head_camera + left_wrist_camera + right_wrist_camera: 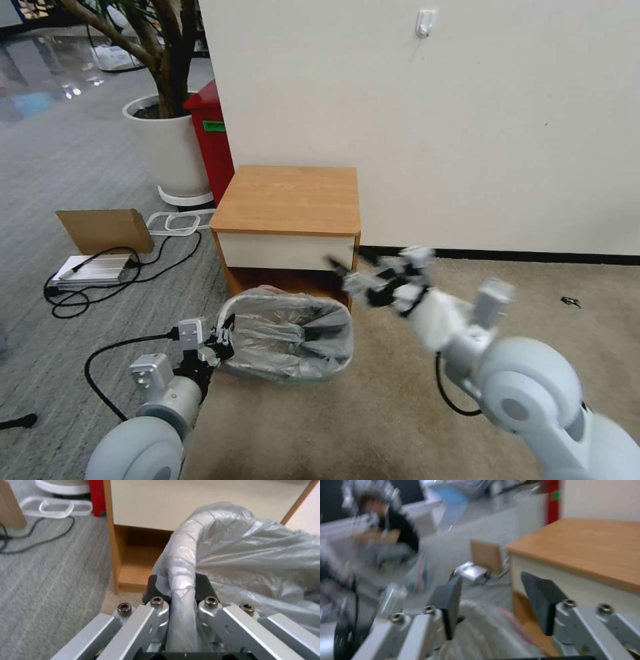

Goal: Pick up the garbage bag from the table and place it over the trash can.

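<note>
A small cream trash can stands on the beige carpet directly in front of a light wooden table with a white drawer front, its top bare. A crinkled grey garbage bag lines the can, folded over the rim, with a trace of pink edge at the back. The left gripper sits at the can's left rim, touching the bag there. The right gripper hovers above the can's far right corner, just before the drawer front, blurred. Left of the table stand a red bin and a white plant pot; cables and a cardboard piece lie on the grey floor.
</note>
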